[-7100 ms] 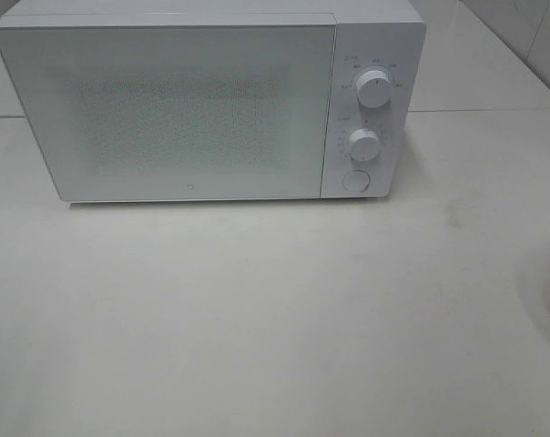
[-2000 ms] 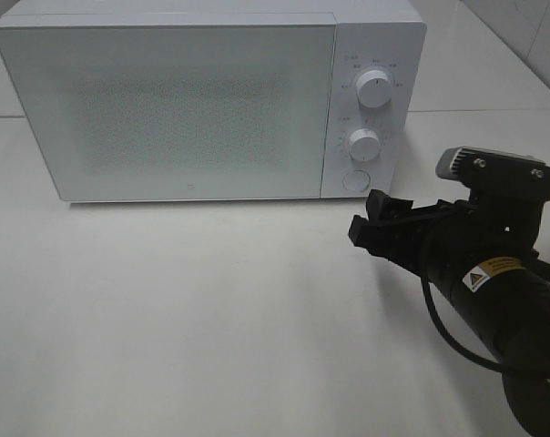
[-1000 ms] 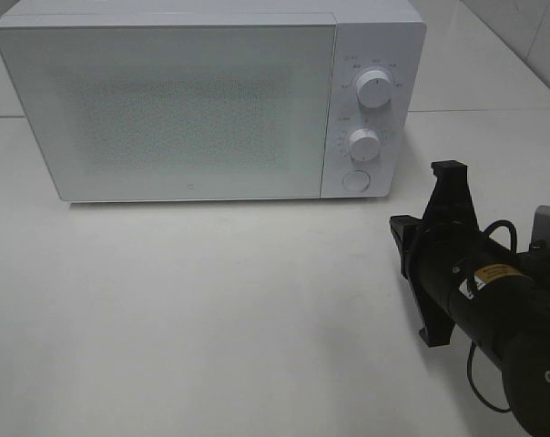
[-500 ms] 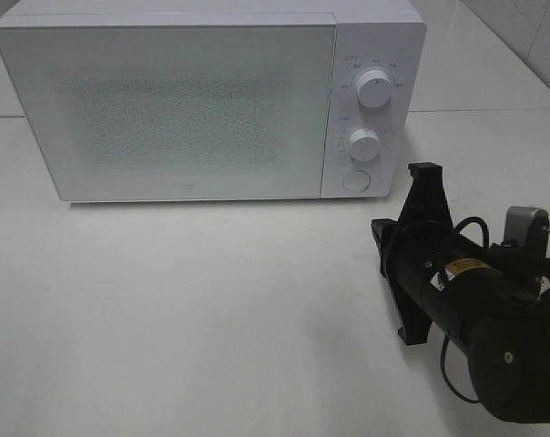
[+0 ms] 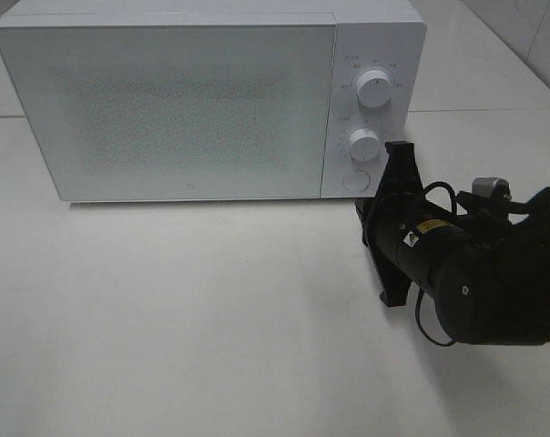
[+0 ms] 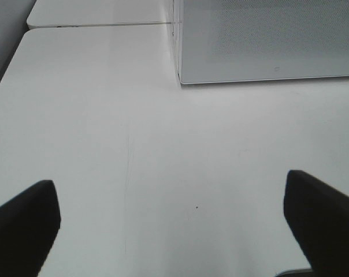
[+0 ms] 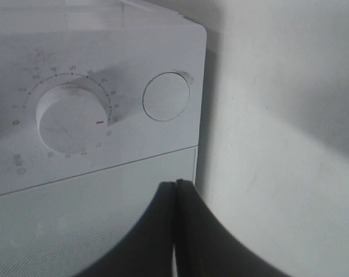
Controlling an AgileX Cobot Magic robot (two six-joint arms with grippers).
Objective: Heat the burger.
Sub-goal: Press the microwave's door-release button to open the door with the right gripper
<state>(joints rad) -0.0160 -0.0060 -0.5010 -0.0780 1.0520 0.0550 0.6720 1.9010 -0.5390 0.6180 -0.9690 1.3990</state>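
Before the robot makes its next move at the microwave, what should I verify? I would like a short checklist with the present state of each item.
1. Is the microwave door open for loading: not ok, it is closed.
2. Is the right gripper shut, fit for pushing: ok.
3. Is the right gripper in line with the round button: cannot tell; the tips are close to it.
4. Is the left gripper open and empty over the table: ok.
5. Is the burger located: not ok, no view shows it.
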